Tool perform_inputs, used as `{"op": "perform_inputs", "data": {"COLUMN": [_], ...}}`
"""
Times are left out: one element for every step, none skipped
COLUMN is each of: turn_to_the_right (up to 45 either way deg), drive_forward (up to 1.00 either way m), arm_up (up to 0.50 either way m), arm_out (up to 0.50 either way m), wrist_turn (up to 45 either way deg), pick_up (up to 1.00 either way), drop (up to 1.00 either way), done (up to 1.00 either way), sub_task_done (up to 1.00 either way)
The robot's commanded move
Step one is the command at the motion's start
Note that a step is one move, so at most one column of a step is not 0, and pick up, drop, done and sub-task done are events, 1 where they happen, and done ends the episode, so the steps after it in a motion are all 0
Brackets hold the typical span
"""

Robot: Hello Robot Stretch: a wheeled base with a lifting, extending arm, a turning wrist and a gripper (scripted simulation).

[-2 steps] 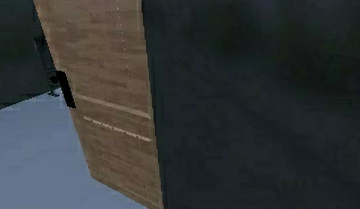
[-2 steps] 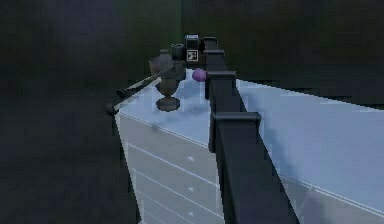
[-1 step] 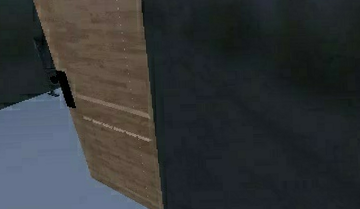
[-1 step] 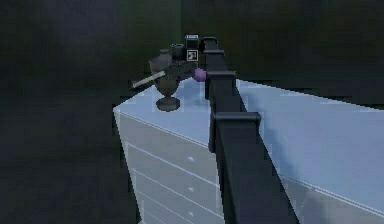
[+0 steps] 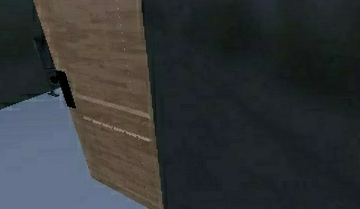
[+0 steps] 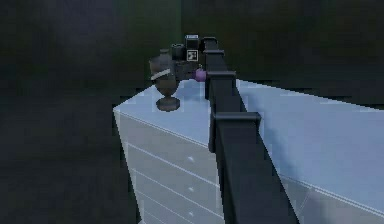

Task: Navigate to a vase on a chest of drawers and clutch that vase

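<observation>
Two thin fingers (image 6: pixel 155 72) poked out of the dark gripper body in the arm side view, right up against the vase (image 6: pixel 168 94). Honestly couldn't tell what state the fingers were in, the picture just didn't give that away. I also couldn't tell if they had hold of anything, since the vase sat right at them.

The vase itself was a small dark goblet-shaped thing: round bowl, narrow stem, flat foot. It looked to be standing upright on the top of the chest of drawers (image 6: pixel 300 125), close to the corner at the view's left. Whether the fingers were touching it or just hanging over it, no idea.

Just right of the gripper body were the two little white squares with black marks (image 6: pixel 192 43), and under them a tiny purple bit (image 6: pixel 201 73) on the wrist. From there the arm (image 6: pixel 235 140), a dark square bar, ran down across the chest's top to the bottom edge of the view.

The chest was pale bluish-white, with several drawer fronts (image 6: pixel 165 165) stacked on the side facing the camera. Everything behind it was dark wall (image 6: pixel 60 60).

In the forward view there was a tall wooden panel (image 5: pixel 102 85) with a couple of pale lines across it. A small black thing (image 5: pixel 61 89) sat at its left edge. There was pale bluish floor (image 5: pixel 30 163) at lower left and a big dark surface (image 5: pixel 268 99) on the right.
</observation>
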Motion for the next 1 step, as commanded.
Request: {"op": "perform_inputs", "data": {"turn_to_the_right": [0.0], "drive_forward": [0.0], "arm_up": [0.0], "arm_out": [0.0], "wrist_turn": [0.0], "pick_up": [1.0], "drop": [0.0], "done": [0.0], "sub_task_done": [0.0]}}
